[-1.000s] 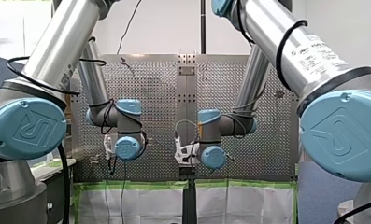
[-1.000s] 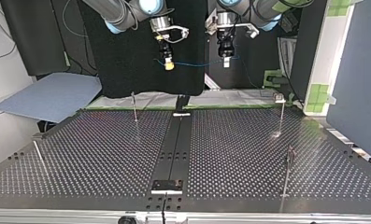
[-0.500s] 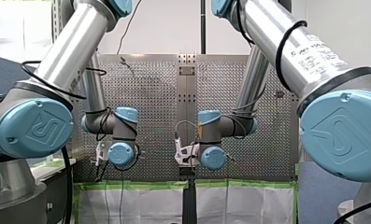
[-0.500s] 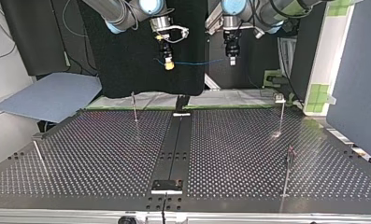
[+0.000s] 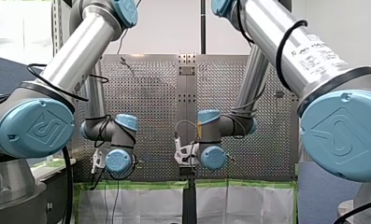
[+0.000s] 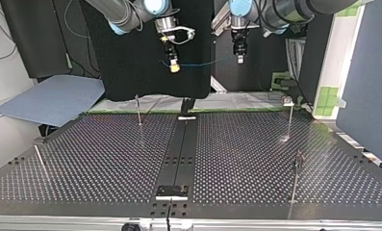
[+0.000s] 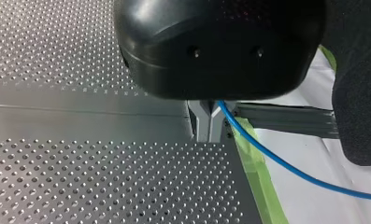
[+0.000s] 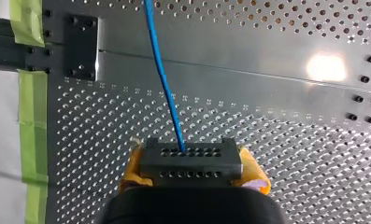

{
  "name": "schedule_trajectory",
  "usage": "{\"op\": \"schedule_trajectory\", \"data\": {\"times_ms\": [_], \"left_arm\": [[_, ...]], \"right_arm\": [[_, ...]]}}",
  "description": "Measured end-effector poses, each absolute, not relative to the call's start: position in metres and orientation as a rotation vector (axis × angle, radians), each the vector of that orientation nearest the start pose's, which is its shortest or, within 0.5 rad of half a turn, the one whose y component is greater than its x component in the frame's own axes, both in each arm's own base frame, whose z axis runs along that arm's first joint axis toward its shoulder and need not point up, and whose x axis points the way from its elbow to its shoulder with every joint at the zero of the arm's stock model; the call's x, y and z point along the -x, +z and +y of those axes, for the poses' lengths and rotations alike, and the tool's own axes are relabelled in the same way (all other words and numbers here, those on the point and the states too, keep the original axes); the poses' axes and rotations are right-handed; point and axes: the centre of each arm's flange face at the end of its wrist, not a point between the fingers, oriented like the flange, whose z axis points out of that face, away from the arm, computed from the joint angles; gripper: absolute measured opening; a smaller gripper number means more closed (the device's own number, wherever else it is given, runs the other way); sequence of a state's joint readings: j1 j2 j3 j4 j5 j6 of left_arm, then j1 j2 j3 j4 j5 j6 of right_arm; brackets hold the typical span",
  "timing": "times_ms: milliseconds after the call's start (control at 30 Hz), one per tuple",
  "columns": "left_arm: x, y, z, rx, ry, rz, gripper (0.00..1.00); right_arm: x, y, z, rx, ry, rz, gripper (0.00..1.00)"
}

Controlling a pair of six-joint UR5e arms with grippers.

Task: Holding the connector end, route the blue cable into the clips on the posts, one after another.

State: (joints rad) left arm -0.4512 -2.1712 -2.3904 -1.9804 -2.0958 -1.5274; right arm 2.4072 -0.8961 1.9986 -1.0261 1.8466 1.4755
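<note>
Top view, nearest edge first. The bench [image 6: 97,159] is dark and perforated, with a plain strip [image 6: 181,144] running down its middle. A small plate [image 6: 171,191] sits at the strip's near end, lower centre of the frame.

A thin post [image 6: 296,178] stands upright at lower right, with a small clip [image 6: 299,156] at its top. A second post [image 6: 40,161] at lower left is tilted.

Farther back are two more upright ones near the bench's far edge, one [image 6: 138,110] left of centre and one [image 6: 290,118] right of centre.

Beyond that edge, in the upper part of the frame, both tools hang in the air before a black backdrop [image 6: 131,72]. My right tool [image 6: 174,66] is left of centre. My left tool [image 6: 238,58] is to its right, slightly higher.

The blue cable [image 6: 203,64] is strung between them in a shallow sag, well above the bench and clear of all four posts.

Right wrist view: yellow pads [image 8: 255,175] are closed against both sides of a black connector [image 8: 191,163]. The cable leaves its face and runs ahead of the tool over the bench. Green tape [image 8: 31,116] lines the bench edge to one side.

Left wrist view: metal fingers [image 7: 203,122] are pressed together on the cable. It comes out at their side and trails away over a white sheet [image 7: 314,196].
</note>
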Motion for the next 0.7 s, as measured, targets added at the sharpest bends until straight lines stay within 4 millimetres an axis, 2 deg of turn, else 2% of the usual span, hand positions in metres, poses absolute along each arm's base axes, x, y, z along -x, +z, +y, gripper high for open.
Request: {"op": "schedule_trajectory", "data": {"times_ms": [133,333,600,700], "left_arm": [[-0.286,0.015,-0.239,-0.087,0.179,1.757,0.0],[-0.283,0.031,-0.248,-0.07,0.131,1.733,0.0],[-0.297,0.052,-0.236,0.015,0.092,1.733,0.0],[-0.301,0.06,-0.231,0.043,0.083,1.734,0.0]], "right_arm": [[-0.472,0.055,-0.275,-1.666,1.51,-0.845,0.0],[-0.471,0.078,-0.28,-1.633,1.538,-0.901,0.0],[-0.47,0.109,-0.288,-1.601,1.615,-0.946,0.0],[-0.474,0.129,-0.295,-1.57,1.676,-0.953,0.0]]}}
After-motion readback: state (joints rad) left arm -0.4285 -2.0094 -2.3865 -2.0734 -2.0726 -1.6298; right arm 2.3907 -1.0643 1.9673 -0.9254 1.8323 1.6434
